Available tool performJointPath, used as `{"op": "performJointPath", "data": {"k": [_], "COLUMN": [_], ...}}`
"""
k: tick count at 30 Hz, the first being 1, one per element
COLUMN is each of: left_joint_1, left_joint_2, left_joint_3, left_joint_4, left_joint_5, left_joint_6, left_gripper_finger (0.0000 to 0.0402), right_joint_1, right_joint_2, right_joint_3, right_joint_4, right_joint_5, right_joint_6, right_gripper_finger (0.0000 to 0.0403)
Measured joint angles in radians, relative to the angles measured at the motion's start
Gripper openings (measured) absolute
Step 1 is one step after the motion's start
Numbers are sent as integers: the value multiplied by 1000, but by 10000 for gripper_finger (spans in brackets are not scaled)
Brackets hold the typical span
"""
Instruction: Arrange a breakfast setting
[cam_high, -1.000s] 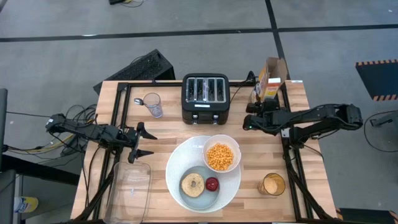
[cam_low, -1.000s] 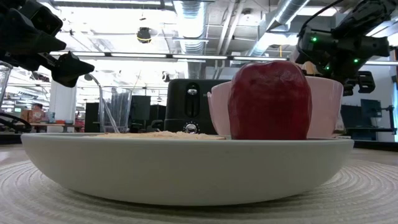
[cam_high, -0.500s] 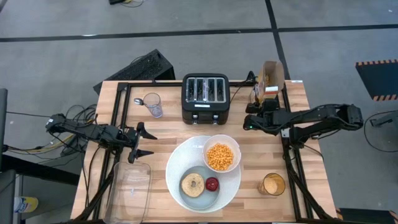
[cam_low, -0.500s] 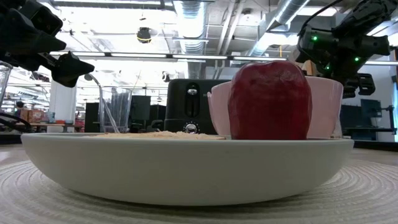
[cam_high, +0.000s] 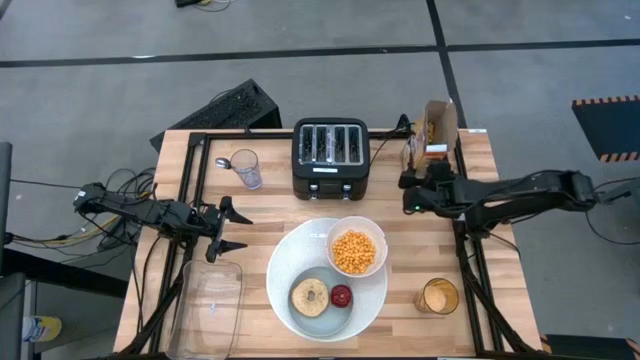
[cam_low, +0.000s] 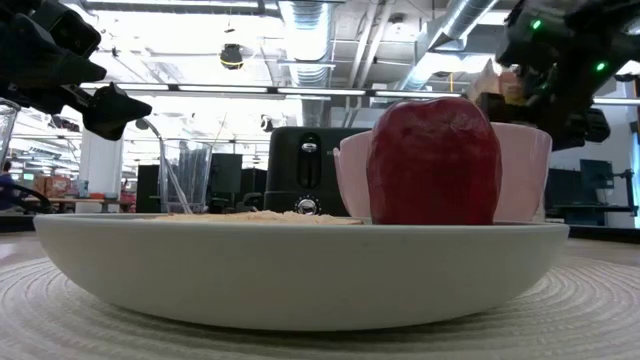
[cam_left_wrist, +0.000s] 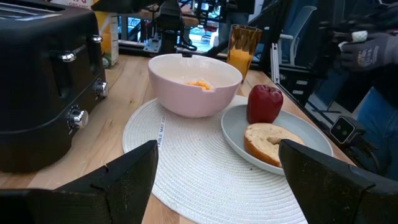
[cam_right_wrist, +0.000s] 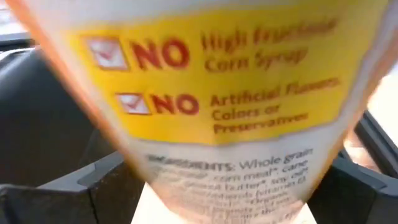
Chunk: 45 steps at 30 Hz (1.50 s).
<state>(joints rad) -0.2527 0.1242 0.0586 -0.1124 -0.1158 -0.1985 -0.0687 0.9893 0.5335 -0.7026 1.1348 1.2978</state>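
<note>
A round white woven mat (cam_high: 288, 258) bears a pale blue plate (cam_high: 322, 315) with a toasted bagel half (cam_high: 310, 297) and a small red apple (cam_high: 342, 296). A small pale pink bowl (cam_high: 372, 262) of orange cereal balls (cam_high: 353, 251) stands on the mat's far right part. A spoon (cam_high: 222, 161) leans in a clear glass (cam_high: 247, 170) at the far left. My right gripper (cam_high: 425, 168) is at a cereal box (cam_high: 437, 125) near the far right corner, its fingers on either side of the box. My left gripper (cam_high: 245, 231) is open and empty, left of the mat. My right gripper has the cereal box's lower part (cam_right_wrist: 168, 174) between its two fingers (cam_right_wrist: 62, 193), coming level from the table's right side. The box stands about upright. Whether its base is on the table is hidden by the gripper and the bowl.
A black toaster (cam_high: 331, 157) stands at the far middle. A glass of orange juice (cam_high: 437, 296) is near the right front, and a clear container (cam_high: 208, 298) at the left front. A person's gloved hand (cam_left_wrist: 367, 50) shows beyond the table.
My right gripper has gone a little toward the table's right edge and risen in the low view, with the arm stretching out. The cereal box has come from a lean to about upright.
</note>
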Motion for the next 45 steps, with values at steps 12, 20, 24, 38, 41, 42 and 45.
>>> {"op": "performJointPath", "data": {"k": [12,20,24,38,41,42,45], "left_joint_1": [0,0,0,0,0,0,0], "left_joint_2": [0,0,0,0,0,0,0], "left_joint_3": [0,0,0,0,0,0,0], "left_joint_4": [0,0,0,0,0,0,0], "left_joint_5": [0,0,0,0,0,0,0], "left_joint_6": [0,0,0,0,0,0,0], "left_gripper_finger": [320,320,320,320,320,320,320], "right_joint_1": [133,214,276,508,519,519,518], "right_joint_2": [-190,-306,-374,-665,-683,-689,-714], "right_joint_3": [0,0,0,0,0,0,0], "right_joint_4": [-17,-45,-44,366,499,529,561], "right_joint_5": [-166,-218,-273,-410,-500,-533,-616], "right_joint_6": [-53,-50,-51,-716,-944,-1018,-1192], "right_gripper_finger": [400,400,400,400,400,400,400]}}
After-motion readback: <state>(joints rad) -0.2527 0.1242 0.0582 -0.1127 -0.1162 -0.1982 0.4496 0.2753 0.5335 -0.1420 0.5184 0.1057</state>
